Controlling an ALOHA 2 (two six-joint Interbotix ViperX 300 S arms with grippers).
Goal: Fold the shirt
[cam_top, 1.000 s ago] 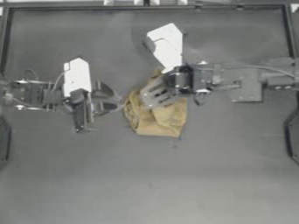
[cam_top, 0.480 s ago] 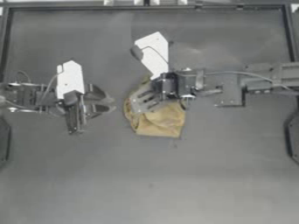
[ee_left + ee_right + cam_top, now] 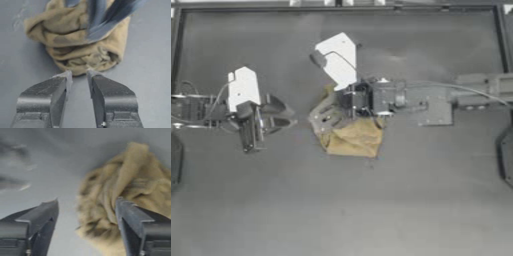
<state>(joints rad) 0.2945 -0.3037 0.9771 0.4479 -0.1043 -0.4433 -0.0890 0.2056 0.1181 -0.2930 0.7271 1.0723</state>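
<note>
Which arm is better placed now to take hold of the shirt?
Probably the right: the right gripper is over the bunched shirt, jaws open. The left gripper stands beside it, jaws partly open.

The shirt [image 3: 353, 140] is seen as soft matt cloth, tan, crumpled into rough folds, with a fuzzy nap at its edges [image 3: 133, 198]. The table [image 3: 371, 210] under the shirt is a dark, smooth, matt sheet. The left gripper [image 3: 78, 75] beside the shirt has dark, hard jaws with a dull sheen. The right gripper [image 3: 87, 203] over the shirt looks alike.
</note>
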